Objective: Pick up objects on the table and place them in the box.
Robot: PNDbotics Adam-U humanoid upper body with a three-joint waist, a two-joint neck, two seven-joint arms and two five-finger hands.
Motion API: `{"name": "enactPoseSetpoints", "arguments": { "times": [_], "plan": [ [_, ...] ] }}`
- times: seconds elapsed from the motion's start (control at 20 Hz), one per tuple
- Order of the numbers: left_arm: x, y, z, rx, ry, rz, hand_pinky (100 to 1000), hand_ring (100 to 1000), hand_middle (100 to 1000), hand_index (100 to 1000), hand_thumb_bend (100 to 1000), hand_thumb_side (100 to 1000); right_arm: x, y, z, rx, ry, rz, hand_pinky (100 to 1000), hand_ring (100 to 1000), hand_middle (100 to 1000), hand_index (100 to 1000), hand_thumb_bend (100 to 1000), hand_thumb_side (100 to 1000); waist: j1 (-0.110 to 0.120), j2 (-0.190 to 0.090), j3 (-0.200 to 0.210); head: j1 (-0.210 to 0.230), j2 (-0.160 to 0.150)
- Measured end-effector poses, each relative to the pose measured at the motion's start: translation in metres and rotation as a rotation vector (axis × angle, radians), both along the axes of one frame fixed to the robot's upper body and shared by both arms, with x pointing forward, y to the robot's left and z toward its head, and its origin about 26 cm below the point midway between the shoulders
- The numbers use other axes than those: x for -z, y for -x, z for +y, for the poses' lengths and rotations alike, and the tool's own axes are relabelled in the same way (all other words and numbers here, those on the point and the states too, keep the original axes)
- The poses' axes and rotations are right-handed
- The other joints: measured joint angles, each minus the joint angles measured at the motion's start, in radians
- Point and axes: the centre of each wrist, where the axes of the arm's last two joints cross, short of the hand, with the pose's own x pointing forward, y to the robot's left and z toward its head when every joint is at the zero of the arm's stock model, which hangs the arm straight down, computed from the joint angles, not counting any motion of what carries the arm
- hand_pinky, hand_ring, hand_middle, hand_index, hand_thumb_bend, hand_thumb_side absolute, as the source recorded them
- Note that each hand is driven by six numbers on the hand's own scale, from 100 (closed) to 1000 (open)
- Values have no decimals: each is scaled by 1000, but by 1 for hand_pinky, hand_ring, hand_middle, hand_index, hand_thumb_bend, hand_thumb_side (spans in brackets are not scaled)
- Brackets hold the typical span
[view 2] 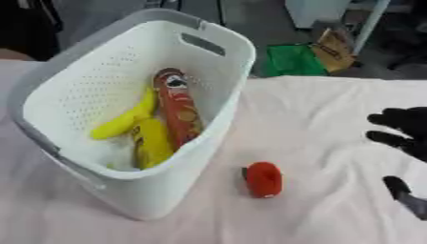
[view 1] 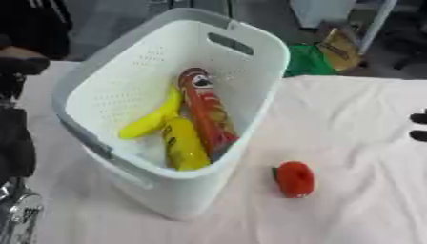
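A white basket with a grey rim (view 1: 250, 102) stands tilted on the table at centre left. Inside lie a yellow banana (view 1: 154, 119), a yellow packet (view 1: 185, 145) and a red snack can (view 1: 207, 112). A small red rounded object (view 2: 263, 179) lies on the cloth just right of the basket's near corner. My right hand (view 2: 404, 131) shows at the right edge, open with fingers spread, well to the right of the red object and touching nothing. My left arm (view 1: 15, 143) is a dark shape at the left edge beside the basket; its hand is not clear.
A pale cloth (view 2: 333, 105) covers the table. Beyond the far edge sit a green bag (view 1: 310, 59) and a brown packet (view 1: 340, 47) on the floor. Bare cloth lies between the red object and my right hand.
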Motion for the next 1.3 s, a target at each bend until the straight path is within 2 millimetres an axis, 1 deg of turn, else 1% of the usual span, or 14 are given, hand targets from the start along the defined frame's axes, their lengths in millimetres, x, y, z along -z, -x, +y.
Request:
{"name": "enactPoseSetpoints", "arguments": {
  "times": [0.25, 0.5, 0.6, 0.7, 0.75, 0.85, 1.15, 1.3],
  "plan": [
    [0, 0, -1, 13, 1, 1, 679, 563, 661, 729, 100, 934, -6, -6, 5, -48, -14, -16, 919, 1000, 1000, 1000, 100, 944, -2, 0, 5, -14, -2],
    [-1, 0, -5, 33, -1, 0, 678, 563, 661, 728, 100, 933, -20, -15, 9, -79, -28, -43, 923, 1000, 1000, 1000, 110, 946, 1, 0, 21, -34, -9],
    [-1, 0, -7, 45, 1, -1, 678, 562, 661, 728, 100, 933, -22, -20, 8, -74, -46, -33, 925, 1000, 1000, 1000, 114, 946, 1, 0, 26, -40, -14],
    [-1, 0, -8, 50, 1, -1, 678, 563, 661, 728, 100, 933, -22, -25, 7, -67, -64, -14, 928, 1000, 995, 1000, 144, 947, 2, 0, 31, -45, -18],
    [-2, 0, -8, 52, 1, -3, 678, 563, 660, 728, 100, 932, -22, -28, 6, -62, -70, -1, 932, 1000, 987, 1000, 171, 941, 3, 0, 32, -46, -19],
    [-3, 0, -10, 58, 3, -8, 678, 563, 660, 728, 100, 932, -20, -33, 6, -52, -76, 34, 939, 1000, 979, 1000, 195, 921, 5, 0, 35, -50, -24],
    [-3, 0, -12, 69, 0, -7, 677, 567, 661, 728, 100, 931, -17, -46, 9, -37, -102, 131, 967, 1000, 987, 1000, 220, 896, 6, 0, 39, -53, -26],
    [-3, 0, -12, 73, 2, -8, 677, 568, 661, 728, 100, 931, -17, -54, 13, -38, -116, 159, 972, 1000, 981, 1000, 203, 907, 8, 0, 40, -53, -26]
  ]
}}
